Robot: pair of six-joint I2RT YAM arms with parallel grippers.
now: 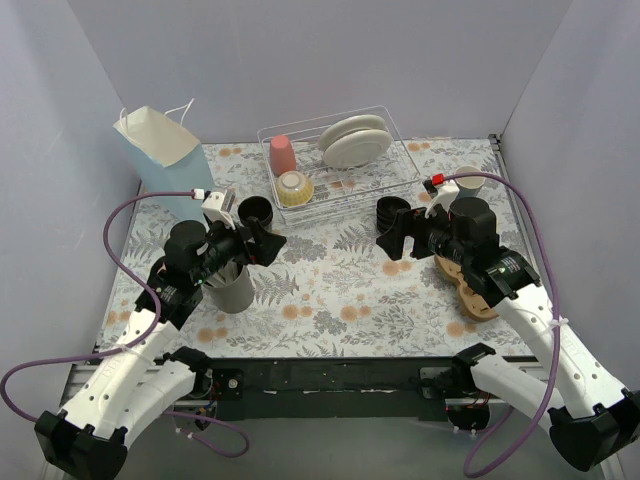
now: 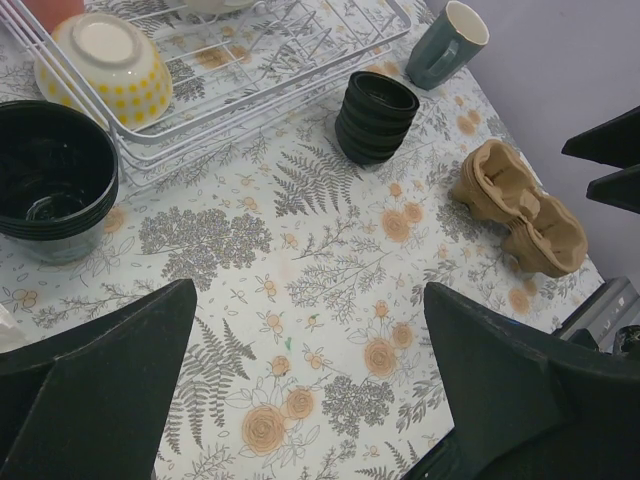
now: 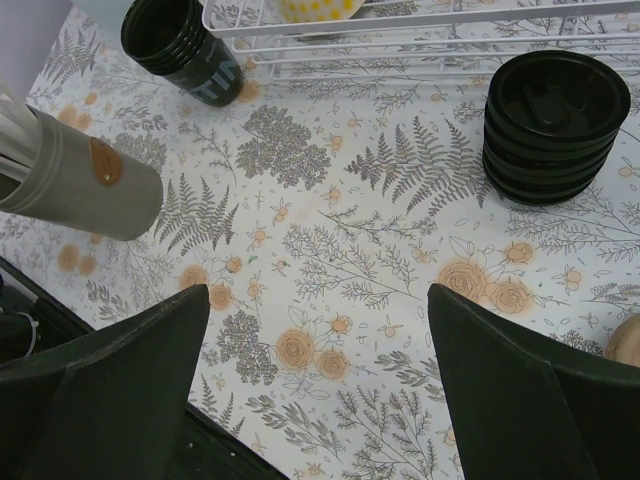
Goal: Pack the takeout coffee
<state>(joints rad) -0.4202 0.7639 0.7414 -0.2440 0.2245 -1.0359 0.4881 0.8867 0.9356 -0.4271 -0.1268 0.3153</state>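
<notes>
The top camera hangs high above and behind both arm bases and looks forward and down, far enough to take in the whole table (image 1: 330, 290). The left wrist camera sits low over the left part of the table and faces to the right, reaching the stack of lids (image 2: 375, 115), the mug (image 2: 447, 42) and the cardboard carrier (image 2: 520, 215). The right wrist camera, equally low, faces the opposite way, toward the stack of cups (image 3: 185, 45) and the grey utensil cup (image 3: 85, 185). Both wrist views share the middle strip of the table, the front edge of the dish rack (image 3: 430, 40) and both black stacks.
</notes>
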